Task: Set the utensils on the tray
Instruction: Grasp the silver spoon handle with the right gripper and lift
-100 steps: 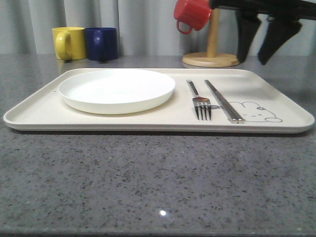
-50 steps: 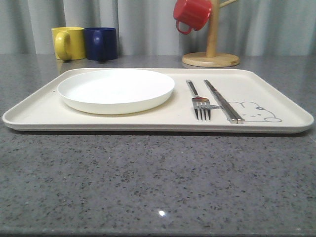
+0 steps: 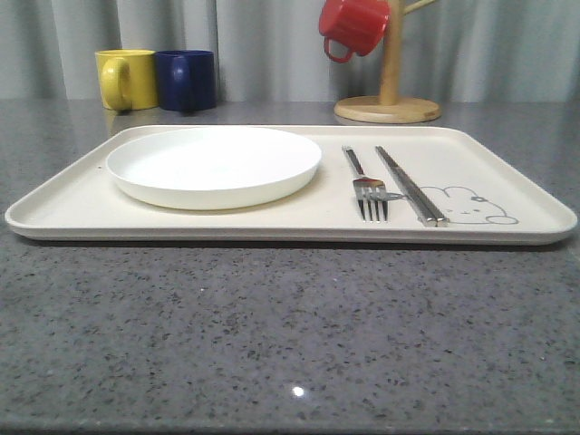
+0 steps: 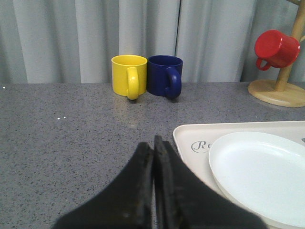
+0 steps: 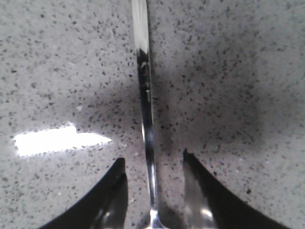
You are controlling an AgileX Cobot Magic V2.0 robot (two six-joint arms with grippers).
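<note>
The cream tray (image 3: 507, 172) lies across the middle of the grey counter. A silver fork (image 3: 367, 186) and a pair of chopsticks (image 3: 410, 186) rest side by side on its right half, beside the rabbit drawing. In the right wrist view my right gripper (image 5: 153, 156) is open low over the bare counter. Its two fingers stand on either side of a slim shiny spoon handle (image 5: 144, 86) that lies flat on the stone, and the bowl is out of view. My left gripper (image 4: 153, 143) is shut on nothing, held well above the counter, out of the front view.
A round white plate (image 3: 214, 163) fills the tray's left half. A yellow mug (image 3: 124, 79) and a blue mug (image 3: 186, 80) stand at the back left. A wooden mug stand (image 3: 388, 109) holding a red mug (image 3: 353, 25) is behind the tray.
A second ago a black arm with its gripper hung at the upper right of the front view; it has since left that view. Tray, plate, fork and chopsticks stay put.
</note>
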